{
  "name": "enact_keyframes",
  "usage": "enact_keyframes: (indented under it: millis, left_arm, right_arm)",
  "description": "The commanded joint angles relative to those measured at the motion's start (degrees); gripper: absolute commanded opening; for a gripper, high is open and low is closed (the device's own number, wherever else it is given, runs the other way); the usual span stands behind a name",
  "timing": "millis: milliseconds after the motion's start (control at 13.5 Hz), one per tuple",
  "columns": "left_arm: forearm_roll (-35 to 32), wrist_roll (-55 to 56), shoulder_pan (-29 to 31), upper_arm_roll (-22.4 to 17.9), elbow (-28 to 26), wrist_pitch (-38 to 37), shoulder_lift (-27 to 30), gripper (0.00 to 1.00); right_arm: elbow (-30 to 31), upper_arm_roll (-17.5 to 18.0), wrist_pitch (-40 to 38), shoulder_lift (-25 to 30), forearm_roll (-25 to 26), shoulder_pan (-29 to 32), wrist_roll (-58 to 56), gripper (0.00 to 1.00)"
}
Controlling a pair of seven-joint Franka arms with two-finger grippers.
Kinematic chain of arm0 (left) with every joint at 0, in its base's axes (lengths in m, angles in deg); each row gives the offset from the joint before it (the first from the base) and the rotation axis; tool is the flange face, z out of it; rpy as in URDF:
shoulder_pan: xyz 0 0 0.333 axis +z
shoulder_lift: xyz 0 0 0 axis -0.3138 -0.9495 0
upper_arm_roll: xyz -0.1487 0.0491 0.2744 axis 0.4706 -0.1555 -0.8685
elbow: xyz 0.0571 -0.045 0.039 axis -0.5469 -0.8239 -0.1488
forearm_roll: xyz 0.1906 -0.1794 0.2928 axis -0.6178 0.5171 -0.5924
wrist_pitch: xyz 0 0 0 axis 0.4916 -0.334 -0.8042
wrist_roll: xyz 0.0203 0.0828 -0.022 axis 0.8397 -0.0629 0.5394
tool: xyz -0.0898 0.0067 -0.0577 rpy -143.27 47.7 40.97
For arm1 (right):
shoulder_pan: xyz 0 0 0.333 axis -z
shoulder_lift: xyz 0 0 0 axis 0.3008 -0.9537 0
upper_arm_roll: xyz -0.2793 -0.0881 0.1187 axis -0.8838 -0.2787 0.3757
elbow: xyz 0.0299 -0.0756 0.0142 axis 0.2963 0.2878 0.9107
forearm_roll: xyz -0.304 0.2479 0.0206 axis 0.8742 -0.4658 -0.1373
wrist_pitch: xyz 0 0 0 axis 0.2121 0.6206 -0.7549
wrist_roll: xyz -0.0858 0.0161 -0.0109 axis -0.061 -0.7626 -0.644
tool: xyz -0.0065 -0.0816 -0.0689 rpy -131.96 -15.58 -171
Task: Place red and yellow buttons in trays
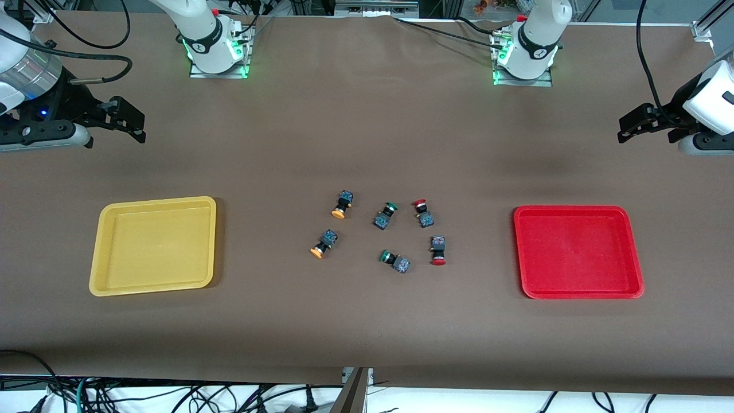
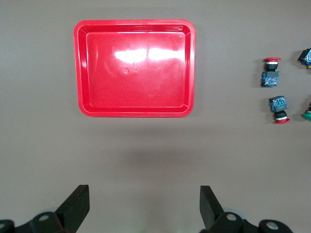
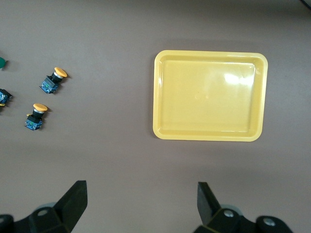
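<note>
Matte brown table point(image 1: 367, 143); glossy rounded trays point(image 1: 153, 245); left gripper point(image 2: 145, 206), right gripper point(image 3: 142, 203) agape.

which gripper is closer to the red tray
Left. The left gripper hangs open near the red tray at its end of the table; the right gripper hangs open near the yellow tray.

Red buttons point(image 1: 431, 233) and yellow buttons point(image 1: 332, 228) between empty trays point(image 1: 578, 252).

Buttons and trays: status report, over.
Left gripper and right gripper open, waiting above the table ends. Red buttons, yellow buttons loose mid-table; red tray, yellow tray empty. Green buttons among them.
</note>
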Motion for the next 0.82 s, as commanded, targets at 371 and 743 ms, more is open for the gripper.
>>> enact_keyframes:
  millis: [371, 743]
  left_arm:
    - [1.0, -1.0, 0.0, 0.4, 1.9, -1.2, -1.4, 1.0]
    - [2.2, -0.6, -5.3, 1.2, 1.9, -0.5, -7.5, 1.0]
  right_arm:
    - [-1.3, 0.2, -0.5, -0.4, -0.8, 0.5, 0.1, 1.0]
    - [-1.3, 0.1, -0.4, -0.4, -0.7, 0.8, 0.0, 1.0]
